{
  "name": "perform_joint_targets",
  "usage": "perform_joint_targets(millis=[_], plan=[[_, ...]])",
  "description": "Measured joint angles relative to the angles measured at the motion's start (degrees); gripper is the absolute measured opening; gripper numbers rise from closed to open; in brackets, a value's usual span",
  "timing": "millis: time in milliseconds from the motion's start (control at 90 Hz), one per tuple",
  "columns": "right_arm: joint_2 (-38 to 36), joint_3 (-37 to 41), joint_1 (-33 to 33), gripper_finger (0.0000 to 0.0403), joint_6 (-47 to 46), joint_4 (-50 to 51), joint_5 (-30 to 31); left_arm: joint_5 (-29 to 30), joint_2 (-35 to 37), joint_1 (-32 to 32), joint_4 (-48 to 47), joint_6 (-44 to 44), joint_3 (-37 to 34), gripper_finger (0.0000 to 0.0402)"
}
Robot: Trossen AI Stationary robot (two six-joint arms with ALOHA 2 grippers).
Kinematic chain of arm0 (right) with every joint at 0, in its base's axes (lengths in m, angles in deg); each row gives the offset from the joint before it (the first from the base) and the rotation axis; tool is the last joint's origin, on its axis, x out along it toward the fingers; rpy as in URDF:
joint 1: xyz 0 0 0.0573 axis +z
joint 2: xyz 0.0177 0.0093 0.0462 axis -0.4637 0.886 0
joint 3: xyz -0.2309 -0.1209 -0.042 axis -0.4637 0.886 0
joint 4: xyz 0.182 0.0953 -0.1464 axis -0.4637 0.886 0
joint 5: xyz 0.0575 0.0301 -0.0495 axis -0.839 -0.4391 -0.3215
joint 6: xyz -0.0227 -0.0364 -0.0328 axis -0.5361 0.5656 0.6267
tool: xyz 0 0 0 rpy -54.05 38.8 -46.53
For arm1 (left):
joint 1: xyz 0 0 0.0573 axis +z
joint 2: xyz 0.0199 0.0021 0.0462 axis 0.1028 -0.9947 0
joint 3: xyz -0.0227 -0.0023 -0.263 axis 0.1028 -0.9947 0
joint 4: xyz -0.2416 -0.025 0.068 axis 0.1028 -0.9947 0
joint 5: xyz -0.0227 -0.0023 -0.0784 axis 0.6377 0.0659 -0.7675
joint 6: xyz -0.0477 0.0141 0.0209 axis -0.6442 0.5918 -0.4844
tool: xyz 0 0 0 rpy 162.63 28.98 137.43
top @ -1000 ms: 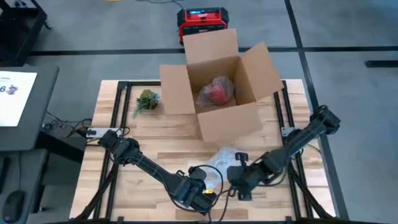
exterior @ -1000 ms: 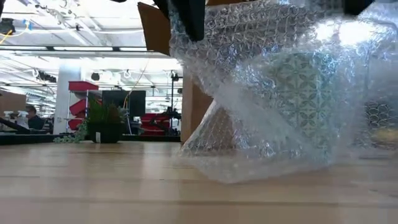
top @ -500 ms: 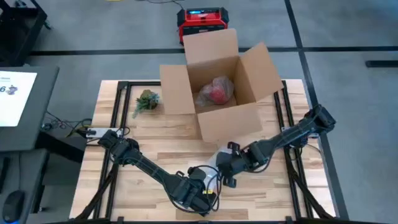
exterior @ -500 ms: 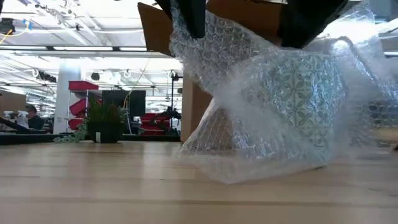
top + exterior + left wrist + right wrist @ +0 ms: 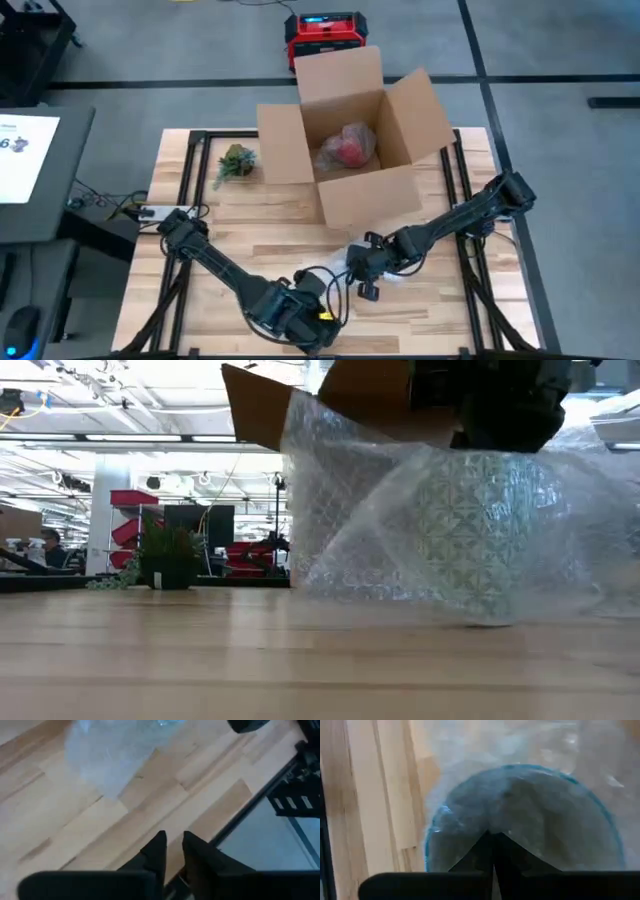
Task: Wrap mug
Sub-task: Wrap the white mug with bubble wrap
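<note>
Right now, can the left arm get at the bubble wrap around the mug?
Probably yes. The left gripper sits over bare table, nearly shut and holding nothing, with the bubble wrap just ahead and nothing between. The right gripper is pressed onto the mug, so only the near loose edge looks free.

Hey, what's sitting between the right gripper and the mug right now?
Bubble wrap. In the low view it drapes over the mug, and the right gripper presses down on top through it; the right wrist view shows film over the mug's mouth.
</note>
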Motion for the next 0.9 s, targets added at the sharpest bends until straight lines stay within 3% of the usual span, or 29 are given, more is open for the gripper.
perform_joint_targets(millis=[233,444,667,900], plan=[[0.71,-4.83,0.26,0.0000,-0.39,7.44,-2.63,2.10,0.88,-0.52,-12.04,-2.90,-1.01,0.0077],[0.94,-8.26,-1.40,0.0000,-0.36,11.32,-2.18,1.43,0.79,-0.55,-8.86,-2.94,-1.71,0.0063],[7.28,-8.71,-4.02,0.0000,1.64,9.92,-3.40,1.14,1.66,-1.33,-3.56,-0.49,-1.54,0.0053],[10.31,-12.78,-4.11,0.0000,4.20,14.24,-3.41,0.93,1.86,-2.66,-3.83,1.39,3.05,0.0052]])
